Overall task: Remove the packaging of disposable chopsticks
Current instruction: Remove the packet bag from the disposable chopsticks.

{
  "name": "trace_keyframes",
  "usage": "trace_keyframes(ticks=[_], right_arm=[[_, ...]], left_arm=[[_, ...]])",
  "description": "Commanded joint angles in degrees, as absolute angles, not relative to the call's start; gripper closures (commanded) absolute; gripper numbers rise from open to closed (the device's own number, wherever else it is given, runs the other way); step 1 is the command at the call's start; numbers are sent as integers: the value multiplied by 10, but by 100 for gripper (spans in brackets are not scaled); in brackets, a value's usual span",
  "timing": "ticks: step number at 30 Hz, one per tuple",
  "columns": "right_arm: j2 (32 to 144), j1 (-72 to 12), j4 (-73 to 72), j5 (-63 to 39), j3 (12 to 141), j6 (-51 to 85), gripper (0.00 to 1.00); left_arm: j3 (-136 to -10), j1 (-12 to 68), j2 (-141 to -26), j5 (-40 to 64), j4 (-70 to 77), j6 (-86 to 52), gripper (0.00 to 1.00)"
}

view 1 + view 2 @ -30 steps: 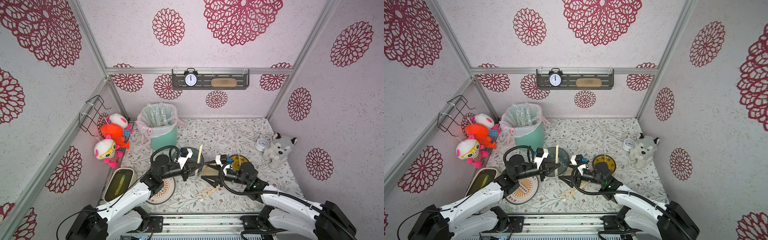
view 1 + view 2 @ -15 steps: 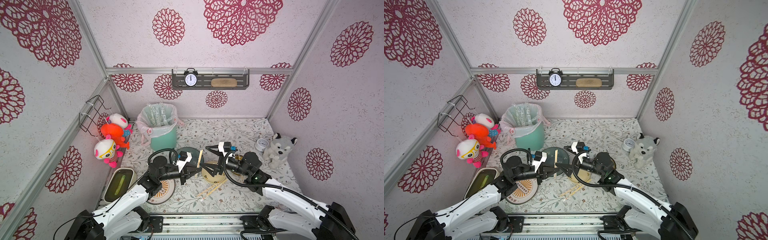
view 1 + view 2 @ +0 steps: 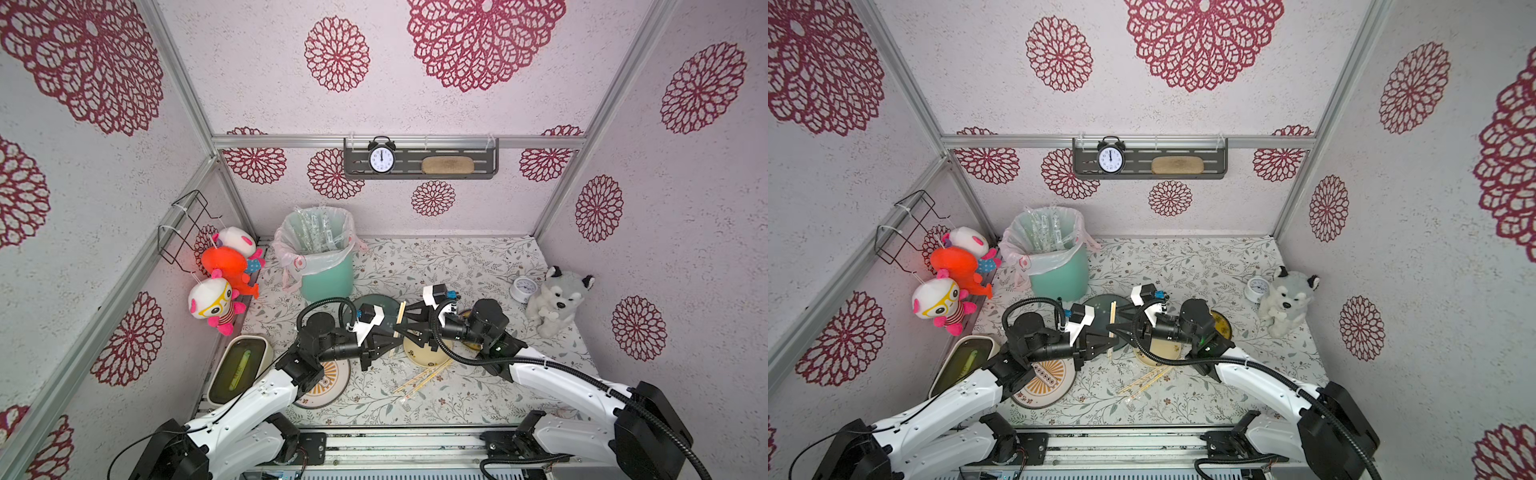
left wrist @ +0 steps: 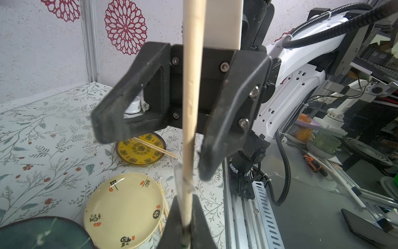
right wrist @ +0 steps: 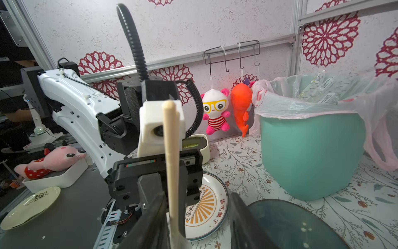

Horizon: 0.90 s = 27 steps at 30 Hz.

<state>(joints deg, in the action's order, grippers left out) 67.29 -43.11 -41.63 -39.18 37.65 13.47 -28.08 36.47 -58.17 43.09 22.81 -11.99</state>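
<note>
A pair of pale wooden disposable chopsticks [image 4: 191, 107] stands nearly upright above the plates; both top views show it [image 3: 400, 318] [image 3: 1111, 320]. My left gripper [image 4: 186, 228] is shut on its lower end. A scrap of clear crinkly packaging [image 4: 179, 180] clings to the sticks just above that grip. My right gripper [image 5: 197, 226] faces the left one with its jaws apart, one on each side of the sticks; one finger [image 5: 150, 224] is close to them, the other stands clear. More clear packaging sleeves [image 3: 320, 232] fill the bin. Chopsticks still in clear packaging lie on the table.
A teal bin with a pink liner [image 3: 328, 282] stands at the back left. Below the grippers lie a dark blue-green plate [image 3: 376, 301], a cream plate [image 3: 419, 355], a sunburst plate [image 3: 328, 382] and a yellow plate [image 3: 1223, 328]. A husky plush [image 3: 557, 299] and a small clock [image 3: 524, 289] sit at the right.
My right gripper has risen a little, come up to the chopsticks and drawn its jaws closer together. The left gripper keeps its hold and has shifted slightly.
</note>
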Motion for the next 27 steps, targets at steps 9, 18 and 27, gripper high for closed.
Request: trace_keyframes(ticks=[9, 18, 27], right_arm=[[655, -429, -443, -410, 381, 138, 92], [673, -429, -444, -424, 388, 141, 97], [646, -427, -464, -409, 362, 146, 100]], left_arm=[[-271, 367, -573, 438, 233, -108, 100], [-279, 367, -586, 448, 233, -110, 100], [-279, 367, -591, 450, 240, -112, 98]])
